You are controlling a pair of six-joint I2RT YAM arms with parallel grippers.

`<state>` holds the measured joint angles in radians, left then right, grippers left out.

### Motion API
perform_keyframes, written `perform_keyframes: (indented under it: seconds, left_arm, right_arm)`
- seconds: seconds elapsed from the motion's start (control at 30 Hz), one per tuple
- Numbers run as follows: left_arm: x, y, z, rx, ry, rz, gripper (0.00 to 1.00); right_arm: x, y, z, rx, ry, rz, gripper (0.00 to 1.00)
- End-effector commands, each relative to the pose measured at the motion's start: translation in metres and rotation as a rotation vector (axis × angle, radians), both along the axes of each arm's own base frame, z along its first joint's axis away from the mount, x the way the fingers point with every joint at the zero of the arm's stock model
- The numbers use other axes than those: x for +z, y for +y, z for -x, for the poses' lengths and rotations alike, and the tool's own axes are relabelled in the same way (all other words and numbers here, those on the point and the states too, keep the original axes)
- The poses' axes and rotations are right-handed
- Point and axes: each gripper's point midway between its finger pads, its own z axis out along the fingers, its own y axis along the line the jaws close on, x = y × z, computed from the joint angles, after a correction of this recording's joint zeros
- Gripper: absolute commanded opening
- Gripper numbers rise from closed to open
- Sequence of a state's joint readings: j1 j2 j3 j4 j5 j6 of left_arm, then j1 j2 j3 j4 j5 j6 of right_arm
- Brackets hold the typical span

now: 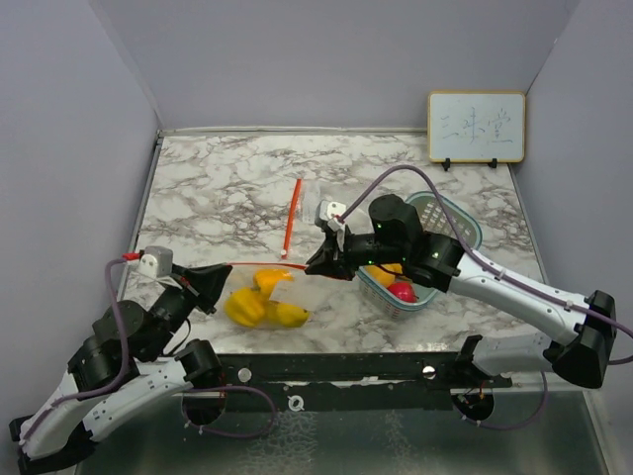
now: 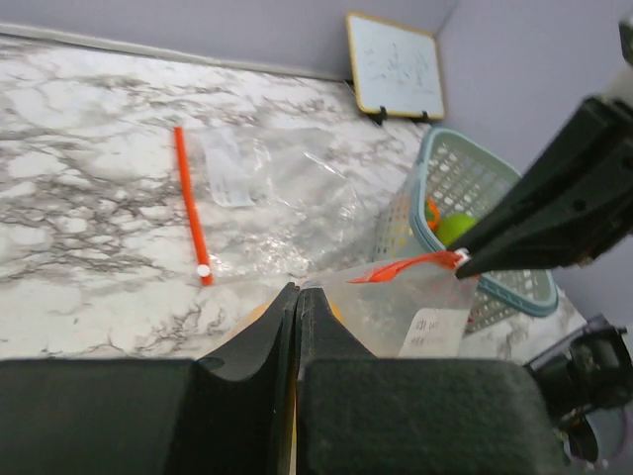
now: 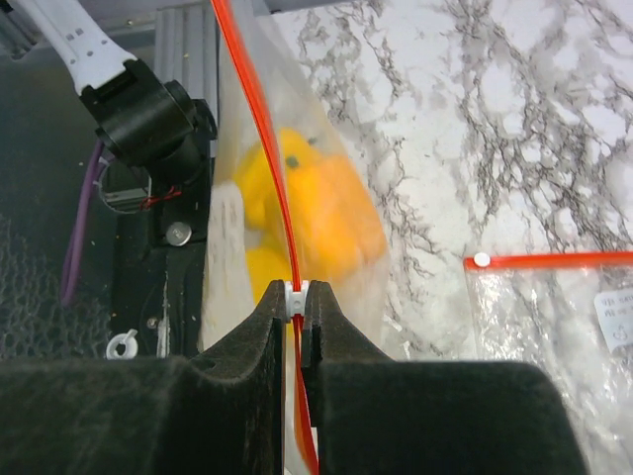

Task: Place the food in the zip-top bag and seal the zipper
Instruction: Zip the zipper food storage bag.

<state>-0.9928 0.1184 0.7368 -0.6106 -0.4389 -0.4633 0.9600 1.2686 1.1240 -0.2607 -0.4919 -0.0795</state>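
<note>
A clear zip-top bag (image 1: 282,287) with an orange zipper (image 1: 267,265) hangs between my two grippers above the table's front. Yellow and orange food (image 1: 259,302) sits inside it, seen through the plastic in the right wrist view (image 3: 312,203). My left gripper (image 1: 210,280) is shut on the bag's left corner (image 2: 315,288). My right gripper (image 1: 318,265) is shut on the white zipper slider (image 3: 295,297) at the bag's right end. More food, red (image 1: 403,292) and orange, lies in the teal basket (image 1: 465,226); a green one (image 2: 455,228) shows in the left wrist view.
A second, empty zip-top bag (image 1: 309,213) with an orange zipper (image 1: 291,218) lies flat mid-table. A small whiteboard (image 1: 476,127) stands at the back right. Grey walls close the table on three sides.
</note>
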Motion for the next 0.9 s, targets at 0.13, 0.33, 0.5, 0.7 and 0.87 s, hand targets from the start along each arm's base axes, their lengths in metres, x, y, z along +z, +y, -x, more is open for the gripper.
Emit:
perform_keyframes:
  seconds: [0.13,0.33,0.5,0.7,0.87]
  left_arm:
    - [0.037,0.077,-0.012,0.349,-0.055,0.148,0.0]
    - [0.039,0.071,-0.016,0.345,-0.048,0.14,0.0]
    - [0.037,0.061,-0.021,0.341,-0.038,0.128,0.0]
    - [0.043,0.06,-0.034,0.416,-0.059,0.154,0.0]
    - [0.04,0.083,-0.044,0.594,-0.024,0.197,0.0]
  right_arm:
    - [-0.016,-0.036,-0.014,-0.196,0.012,0.021,0.02]
    - [-0.021,-0.045,-0.04,-0.366,0.01,0.05,0.03]
    - [-0.024,-0.053,-0.073,-0.563,0.016,0.095,0.28]
    - [0.005,-0.044,-0.089,-0.625,0.001,0.008,0.59]
    - [0.026,-0.033,-0.103,-0.663,0.0,-0.033,0.83]
